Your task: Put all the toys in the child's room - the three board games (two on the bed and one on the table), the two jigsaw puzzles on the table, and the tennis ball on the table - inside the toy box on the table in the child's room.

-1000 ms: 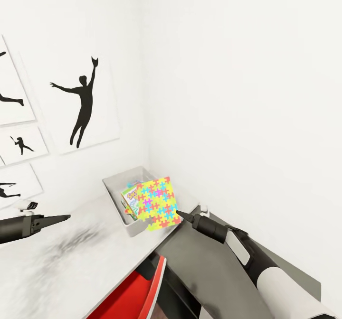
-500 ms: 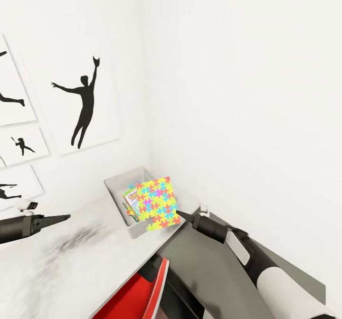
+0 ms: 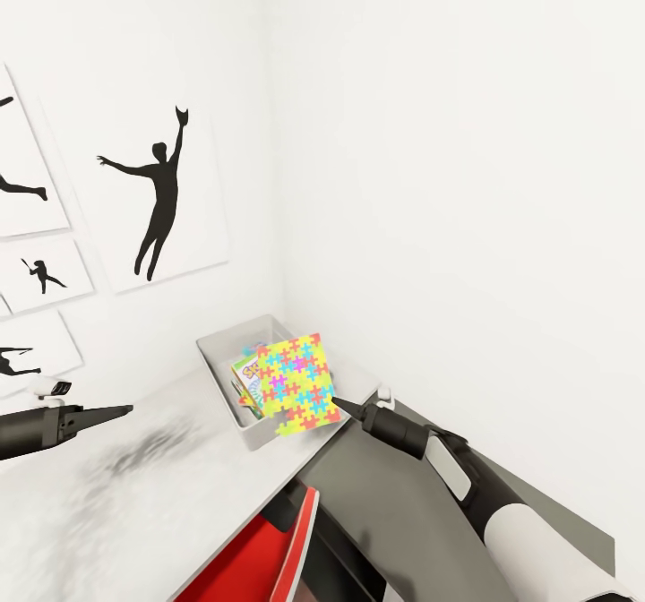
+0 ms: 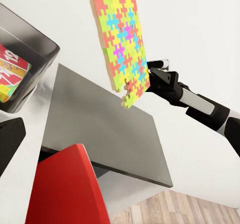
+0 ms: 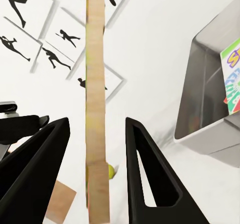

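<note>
- Head view: the right gripper (image 3: 340,404), black and tapered, meets the lower corner of a thin jigsaw puzzle slab (image 3: 297,383) of yellow, pink, green and blue pieces; the slab stands nearly upright over the near rim of the shallow grey toy box (image 3: 218,348), which sits on the pale grey table top (image 3: 134,503) in the wall corner; a printed game box (image 3: 245,376) leans inside the bin.
- Right wrist view: the slab (image 5: 97,109) shows edge-on as a tan strip between the two black fingers (image 5: 145,159); visible gaps lie on both sides of it, so whether the fingers pinch it I cannot tell; a small yellow-green tennis ball (image 5: 111,171) peeks out just beside the strip, on the table.
- Left wrist view: the puzzle's coloured face (image 4: 121,49) hangs above the lower dark grey end section (image 4: 100,129); a red chair back (image 4: 67,189) stands below.
- The left gripper (image 3: 112,412) hovers over the table, well apart from the bin; its state I cannot tell.
</note>
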You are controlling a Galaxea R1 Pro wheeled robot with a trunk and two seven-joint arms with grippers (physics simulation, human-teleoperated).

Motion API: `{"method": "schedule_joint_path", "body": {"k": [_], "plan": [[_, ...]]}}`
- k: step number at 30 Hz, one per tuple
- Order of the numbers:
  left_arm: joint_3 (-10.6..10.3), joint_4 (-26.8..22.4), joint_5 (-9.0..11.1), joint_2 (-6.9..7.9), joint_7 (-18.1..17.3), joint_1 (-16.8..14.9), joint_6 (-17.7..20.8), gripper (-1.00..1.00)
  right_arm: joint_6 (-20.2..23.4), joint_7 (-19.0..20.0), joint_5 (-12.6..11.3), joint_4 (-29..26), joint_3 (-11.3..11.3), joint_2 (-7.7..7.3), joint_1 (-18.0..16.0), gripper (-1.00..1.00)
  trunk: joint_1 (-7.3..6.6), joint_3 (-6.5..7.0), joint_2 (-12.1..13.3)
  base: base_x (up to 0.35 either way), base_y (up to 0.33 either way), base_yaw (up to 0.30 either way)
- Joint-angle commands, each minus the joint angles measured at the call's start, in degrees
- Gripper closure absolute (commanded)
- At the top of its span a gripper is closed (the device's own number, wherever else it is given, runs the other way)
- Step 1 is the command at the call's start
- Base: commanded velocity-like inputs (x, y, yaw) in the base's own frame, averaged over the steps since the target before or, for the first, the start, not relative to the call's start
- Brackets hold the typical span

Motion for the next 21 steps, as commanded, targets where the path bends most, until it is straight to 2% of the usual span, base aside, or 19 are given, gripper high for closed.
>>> {"method": "schedule_joint_path", "body": {"k": [1, 15, 21], "plan": [[0.0, 0.0, 0.0, 0.01, -0.2, 0.0, 0.6, -1.00, 0.5, 0.0, -0.6, 0.0, 0.3, -0.06, -0.1, 1.00, 0.04, -0.14, -0.1, 0.000, 0.000, 0.000], [-0.1, 0.0, -0.1, -0.17, -0.2, 0.0, 0.6, -1.00, 0.9, -0.6, -0.5, 0.0, 0.3, 0.80, -0.1, 1.00, 0.04, -0.14, -0.1, 0.000, 0.000, 0.000], [-0.1, 0.0, -0.2, -0.37, -0.2, 0.0, 0.6, -1.00, 4.8, -2.7, -0.6, 0.0, 0.1, 0.51, -0.9, 1.00, 0.04, -0.14, -0.1, 0.000, 0.000, 0.000]]}}
